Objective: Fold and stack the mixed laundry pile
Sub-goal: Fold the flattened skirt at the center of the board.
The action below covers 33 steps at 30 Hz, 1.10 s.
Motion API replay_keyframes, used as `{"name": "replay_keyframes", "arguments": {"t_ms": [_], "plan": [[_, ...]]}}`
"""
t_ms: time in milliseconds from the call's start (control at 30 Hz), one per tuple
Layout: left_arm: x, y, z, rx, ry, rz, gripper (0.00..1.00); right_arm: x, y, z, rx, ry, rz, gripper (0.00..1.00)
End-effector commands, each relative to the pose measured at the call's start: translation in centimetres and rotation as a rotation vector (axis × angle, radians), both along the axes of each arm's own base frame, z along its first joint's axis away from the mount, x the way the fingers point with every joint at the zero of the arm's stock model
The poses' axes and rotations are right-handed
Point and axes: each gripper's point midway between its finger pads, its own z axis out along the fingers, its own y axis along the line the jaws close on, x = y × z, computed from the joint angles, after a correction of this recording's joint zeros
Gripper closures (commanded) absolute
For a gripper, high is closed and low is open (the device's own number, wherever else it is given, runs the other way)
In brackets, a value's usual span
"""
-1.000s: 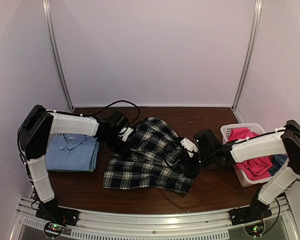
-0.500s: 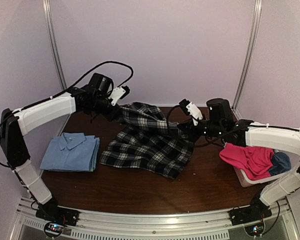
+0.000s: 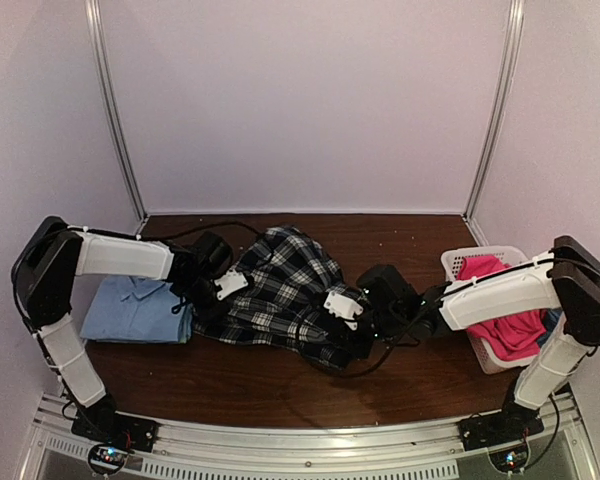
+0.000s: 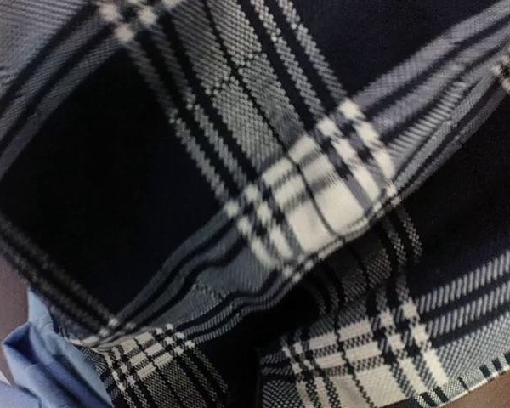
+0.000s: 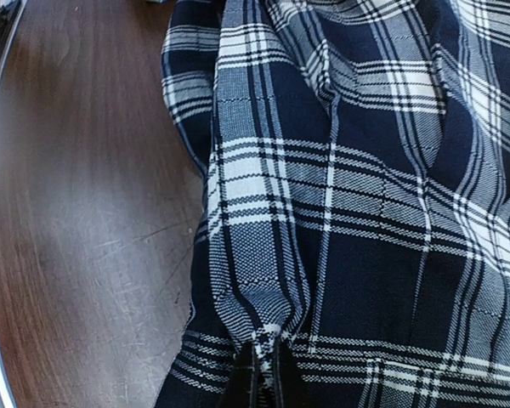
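Top external: left gripper & right gripper both clamp plaid shirt, bunched on table beside folded blue shirt. Step: mid-fold. Next prob needs edges laid flat, then release.

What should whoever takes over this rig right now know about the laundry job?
Left gripper: shut at the plaid shirt's left edge, apparently gripping it.
Right gripper: shut on the plaid shirt's near right edge.
The plaid shirt lies bunched mid-table, not yet neatly folded.
Done: light blue shirt folded, on the left.
To do: finish and stack the plaid shirt; the hot-pink trousers are in the basket.
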Motion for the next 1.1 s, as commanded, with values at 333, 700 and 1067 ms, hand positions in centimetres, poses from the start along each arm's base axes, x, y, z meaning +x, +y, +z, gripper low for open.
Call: {"name": "replay_keyframes", "arguments": {"t_ms": [333, 700, 1067], "plan": [[6.0, -2.9, 9.4, -0.185, -0.293, 0.096, 0.4, -4.3, 2.6, -1.7, -0.067, 0.104, 0.102, 0.82], [3.5, -3.8, 17.8, -0.592, -0.314, 0.245, 0.19, -4.2, 4.4, 12.4, 0.222, 0.02, 0.202, 0.13], [-0.1, -4.6, 7.7, -0.582, -0.042, 0.408, 0.36, 9.4, -3.5, 6.5, 0.125, 0.144, -0.236, 0.56]]}}
